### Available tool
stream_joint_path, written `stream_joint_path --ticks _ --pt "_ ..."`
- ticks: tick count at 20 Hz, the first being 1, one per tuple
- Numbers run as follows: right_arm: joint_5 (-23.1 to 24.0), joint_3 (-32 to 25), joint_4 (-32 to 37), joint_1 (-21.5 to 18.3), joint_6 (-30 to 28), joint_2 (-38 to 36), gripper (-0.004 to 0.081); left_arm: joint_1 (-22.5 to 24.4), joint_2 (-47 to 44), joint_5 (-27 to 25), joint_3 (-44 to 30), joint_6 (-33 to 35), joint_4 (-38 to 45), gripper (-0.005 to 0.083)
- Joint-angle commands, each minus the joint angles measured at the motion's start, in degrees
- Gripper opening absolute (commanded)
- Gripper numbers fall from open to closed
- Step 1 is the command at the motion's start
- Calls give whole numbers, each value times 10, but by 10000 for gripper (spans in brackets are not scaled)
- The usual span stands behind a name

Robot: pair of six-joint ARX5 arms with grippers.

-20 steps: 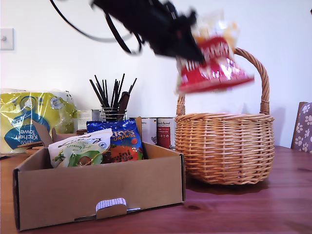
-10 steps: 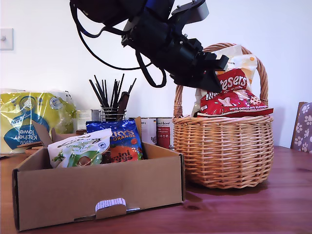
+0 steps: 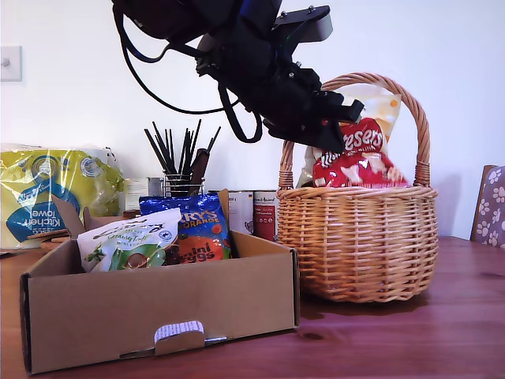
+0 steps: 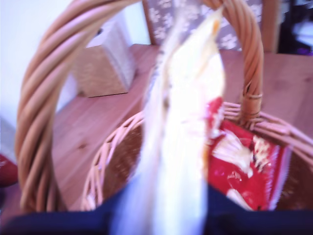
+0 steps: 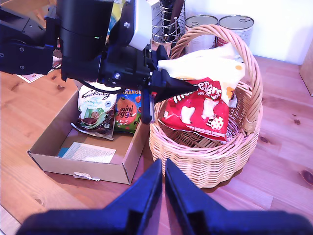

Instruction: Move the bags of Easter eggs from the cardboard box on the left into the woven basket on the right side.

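1. My first gripper [image 3: 335, 130] is clamped on the white top edge of the Maltesers bag [image 3: 359, 154], which hangs with its red lower half already inside the woven basket [image 3: 359, 237], in the right half of the exterior view. The grip on the top seam lets the heavy end drop first, so the bag goes in upright under the handle [image 3: 422, 118] rather than snagging on it.

2. In the first wrist view the bag's pale upper edge [image 4: 181, 122] runs straight out from between the jaws, with the red body [image 4: 244, 166] lying against the basket's inner wall. The jaws are pinched on the seam; nothing suggests they have let go.

3. My second gripper [image 5: 164, 181] hangs high above the table, lower centre of the second wrist view, its fingers pressed together and carrying nothing. It looks parked out of the way so the working arm has room over the basket.

4. The cardboard box [image 3: 158, 316] sits in the lower left of the exterior view, just beside the basket. Two bags are left in it, propped against the back wall: the white-green bag [image 3: 130, 241] in front and the blue Terry's bag [image 3: 197, 229] behind it.

5. The kitchen towel pack [image 3: 47, 193] at the exterior view's far left and the utensil holder [image 3: 181, 170] behind the box are outside the job.

6. I judge one bag is nearly delivered and two remain; opening the jaws should be all this one needs.
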Motion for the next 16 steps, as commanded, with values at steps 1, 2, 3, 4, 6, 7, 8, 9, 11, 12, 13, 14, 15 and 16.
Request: stream_joint_path --ticks 1,2,3,4,6,7,8,9,11,12,13,14,15,16 --pt "0 -4 0 2 -2 -1 -12 -5 12 -19 0 2 1 482" --pt "0 -4 -1 2 -2 -1 -12 -6 8 -25 2 2 -5 482" --pt "0 -4 -1 2 -2 -1 -12 -6 5 -38 4 2 -11 482" --pt "0 -4 -1 2 -2 -1 -12 -6 -1 -49 7 2 -18 482" --pt "0 -4 -1 2 -2 -1 -12 -9 -9 -64 15 2 -32 481" --pt "0 -4 -1 2 -2 -1 -12 -9 -11 -64 22 2 -45 480" --pt "0 -4 -1 2 -2 -1 -12 -9 -18 -63 27 2 -64 474" --pt "0 -4 0 2 -2 -1 -12 -11 -25 -63 33 2 -85 439" --pt "0 -4 0 2 -5 -1 -12 -14 -50 -63 36 2 -129 289" --pt "0 -4 0 2 -6 -1 -12 -15 -66 -63 36 2 -150 183" --pt "0 -4 0 2 -6 -1 -12 -15 -82 -62 36 1 -172 61" --pt "0 -4 0 2 -6 -1 -12 -15 -97 -59 36 -2 -195 -25" --pt "0 -4 0 2 -6 -1 -12 -15 -114 -53 36 -9 -220 -21" --pt "0 -4 -1 2 -6 -1 -12 -14 -132 -39 36 -20 -250 -21"
